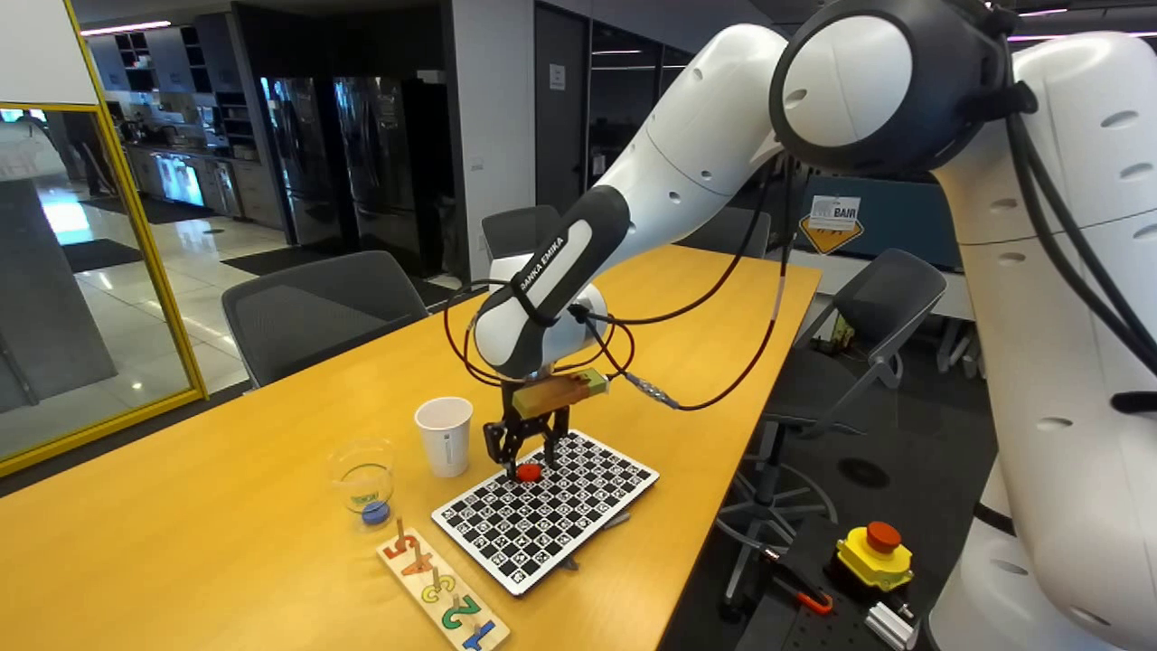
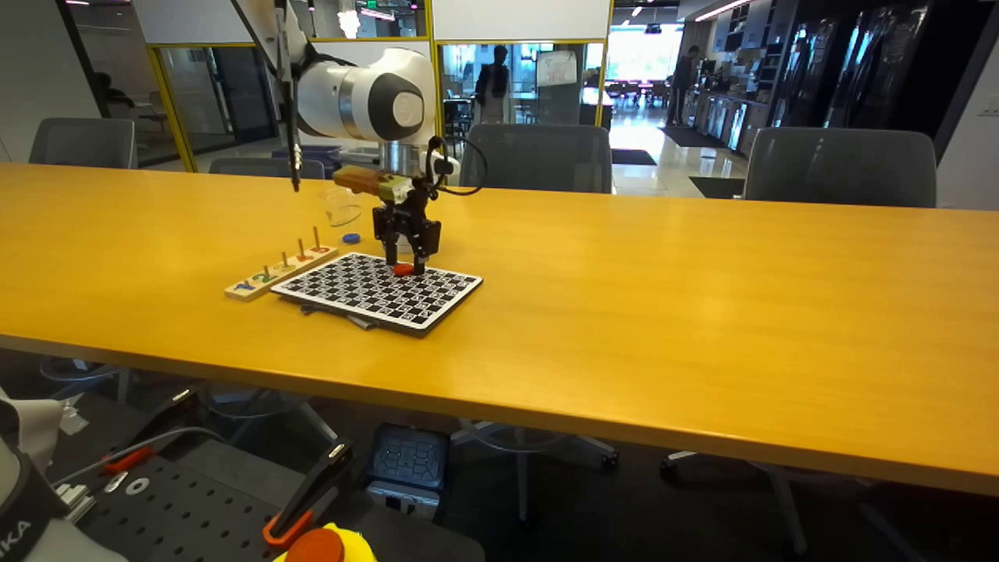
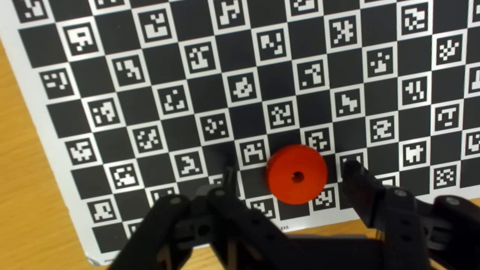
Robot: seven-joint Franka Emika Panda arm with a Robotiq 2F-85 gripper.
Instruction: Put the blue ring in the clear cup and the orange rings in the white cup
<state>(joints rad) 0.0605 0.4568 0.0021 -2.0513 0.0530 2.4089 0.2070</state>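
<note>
1. Red-orange and pierced through its middle, the orange ring (image 3: 307, 165) is on the checkerboard (image 1: 560, 520), near one long edge.
2. Around it, over the same part of the checkerboard, I hold my gripper (image 3: 292, 172) wide, one finger to either side; my wrist view shows a gap between each finger and the orange ring. Whether my fingertips touch the checkerboard I cannot tell.
3. The white cup (image 1: 445, 445) stands upright just beside the checkerboard, off that long edge.
4. The clear cup (image 1: 357, 479) stands near a corner of the checkerboard, and the blue ring (image 1: 375, 514) shows at that cup's foot; inside it or against it, I cannot tell.
5. A wooden peg strip (image 1: 443, 592) with coloured digits lies along the checkerboard's short edge, the one meeting that corner.
6. Grey pieces (image 1: 616, 522) poke out from under the checkerboard's other long edge.
7. The table (image 1: 226, 533) carries the checkerboard, and beyond its cup side stands a grey chair (image 1: 316, 307).
8. Well apart, past the checkerboard's opposite side, is a yellow box (image 1: 872, 568) with a red button (image 1: 883, 536).
</note>
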